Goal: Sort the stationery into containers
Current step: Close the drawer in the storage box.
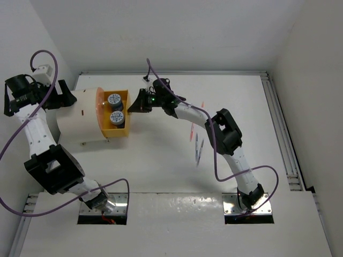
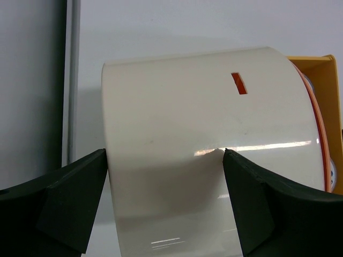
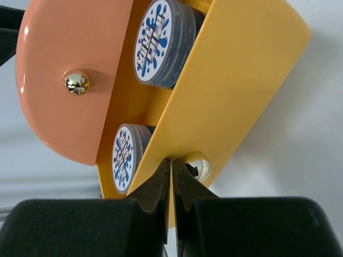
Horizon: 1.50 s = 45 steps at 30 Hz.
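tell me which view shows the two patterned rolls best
Right wrist: both rolls sit close up in the yellow drawer, splash pattern clear. Top external shows them small, from above. Left wrist shows mostly the cream cabinet, at most a sliver of each roll.

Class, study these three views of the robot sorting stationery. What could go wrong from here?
1. The right gripper, fingers closed, sits beside the brass knob on the drawer, not around it, so it may slip off.
2. The left gripper is open over the cabinet; unclamped, the cabinet might slide.
3. The pens lie close to the right arm, which could sweep them away.
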Available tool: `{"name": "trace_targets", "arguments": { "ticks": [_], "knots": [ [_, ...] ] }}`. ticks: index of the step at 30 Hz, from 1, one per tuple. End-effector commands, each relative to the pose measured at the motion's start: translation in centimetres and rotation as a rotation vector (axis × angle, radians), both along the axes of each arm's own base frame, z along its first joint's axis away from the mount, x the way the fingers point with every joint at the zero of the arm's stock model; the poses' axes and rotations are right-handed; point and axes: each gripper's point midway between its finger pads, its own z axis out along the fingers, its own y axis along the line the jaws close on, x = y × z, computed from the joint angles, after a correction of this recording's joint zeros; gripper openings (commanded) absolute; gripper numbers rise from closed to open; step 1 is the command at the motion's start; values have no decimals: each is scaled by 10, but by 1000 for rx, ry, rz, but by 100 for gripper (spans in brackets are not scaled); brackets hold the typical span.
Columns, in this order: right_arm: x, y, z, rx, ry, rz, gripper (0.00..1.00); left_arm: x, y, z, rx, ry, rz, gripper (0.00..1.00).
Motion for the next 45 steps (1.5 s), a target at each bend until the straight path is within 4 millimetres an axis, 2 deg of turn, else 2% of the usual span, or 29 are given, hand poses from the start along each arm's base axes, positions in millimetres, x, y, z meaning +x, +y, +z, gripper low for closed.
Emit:
{"name": "trace_targets", "arguments": {
  "ticks": [1,7,13,19,22,23,25,29,36,38,39,41,45],
  "knots": [
    [-18,40,11,59,-62,27,6,-20,-36,-44,-81,152,-107,92],
    [-31,53,13,101,-67,76,7,-22,-54,-58,-93,191,-171,91],
    [-33,47,-3,51,-96,93,12,-23,-61,-67,-106,218,-211,89],
    [0,25,-21,-27,-123,-16,15,-21,-55,-71,-89,231,-188,89],
    [16,8,-21,-46,-133,-70,15,-20,-50,-73,-76,237,-169,89],
    [21,5,-13,-45,-157,-83,15,-20,-49,-75,-75,244,-163,89],
    [28,-3,-8,-53,-175,-102,16,-18,-47,-79,-83,252,-164,90],
    [35,-10,-7,-74,-203,-117,30,-16,-46,-82,-98,256,-163,90],
    [54,8,5,-27,-238,-151,34,-13,-46,-90,-117,278,-174,89],
    [55,18,17,-4,-265,-149,35,-13,-46,-94,-122,288,-181,90],
    [50,25,13,-5,-268,-139,37,-13,-48,-95,-126,291,-190,89],
    [49,32,20,13,-289,-135,38,-14,-51,-101,-139,307,-203,89],
    [43,43,13,17,-302,-125,41,-13,-52,-108,-148,326,-215,90]
  ]
}}
